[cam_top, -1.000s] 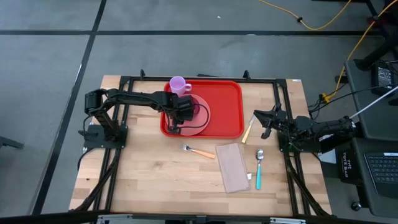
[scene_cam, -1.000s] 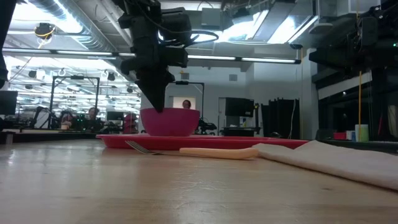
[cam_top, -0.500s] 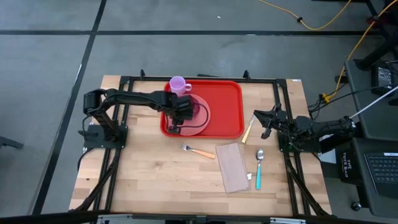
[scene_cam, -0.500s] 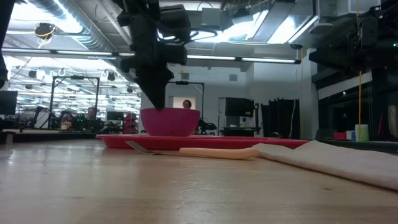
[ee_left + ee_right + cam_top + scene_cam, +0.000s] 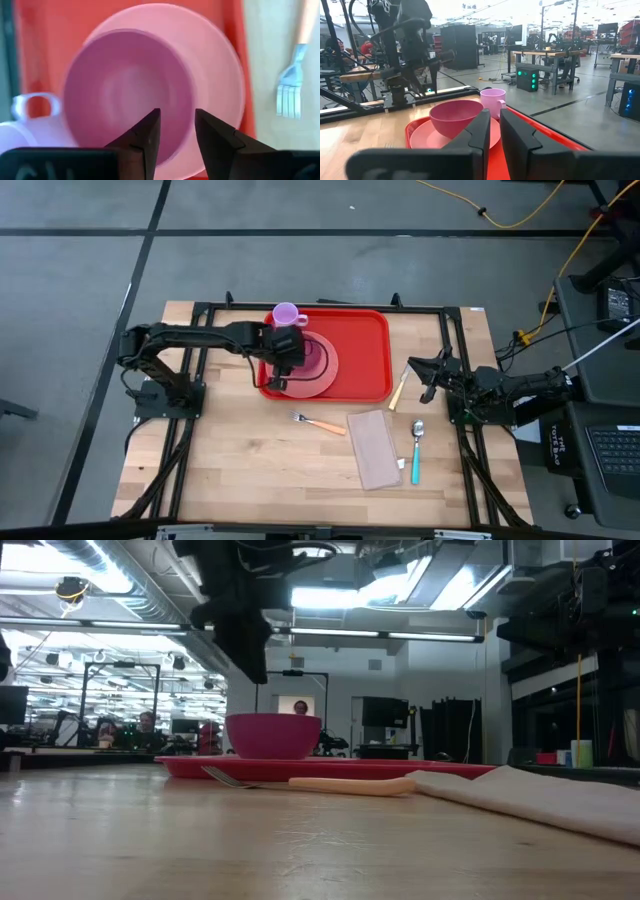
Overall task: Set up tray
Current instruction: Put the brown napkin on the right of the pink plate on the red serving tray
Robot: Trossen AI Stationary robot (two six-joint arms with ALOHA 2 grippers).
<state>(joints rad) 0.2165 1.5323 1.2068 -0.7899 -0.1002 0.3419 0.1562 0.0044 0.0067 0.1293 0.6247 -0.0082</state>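
Note:
The red tray (image 5: 362, 350) lies at the table's far middle. A salmon-pink plate (image 5: 326, 375) lies on its left half, and a magenta bowl (image 5: 273, 736) stands upright on the plate. A lilac cup (image 5: 288, 316) stands in the tray's far left corner. My left gripper (image 5: 255, 675) hangs above the bowl's left rim, fingers pointing down, narrowly open and empty (image 5: 177, 125). The bowl (image 5: 125, 95) shows below it. My right gripper (image 5: 495, 122) waits slightly open near the table's right edge (image 5: 418, 375), facing the tray.
A fork with an orange handle (image 5: 318, 423) lies in front of the tray. A tan napkin (image 5: 373, 448) lies to its right, then a spoon with a teal handle (image 5: 416, 450). A knife (image 5: 399, 390) lies beside the tray's right rim. Bare wood fills the near left.
My left gripper has risen straight up from the bowl's rim and now hangs clear above it. The bowl has stayed upright on the plate. The right arm has kept still.

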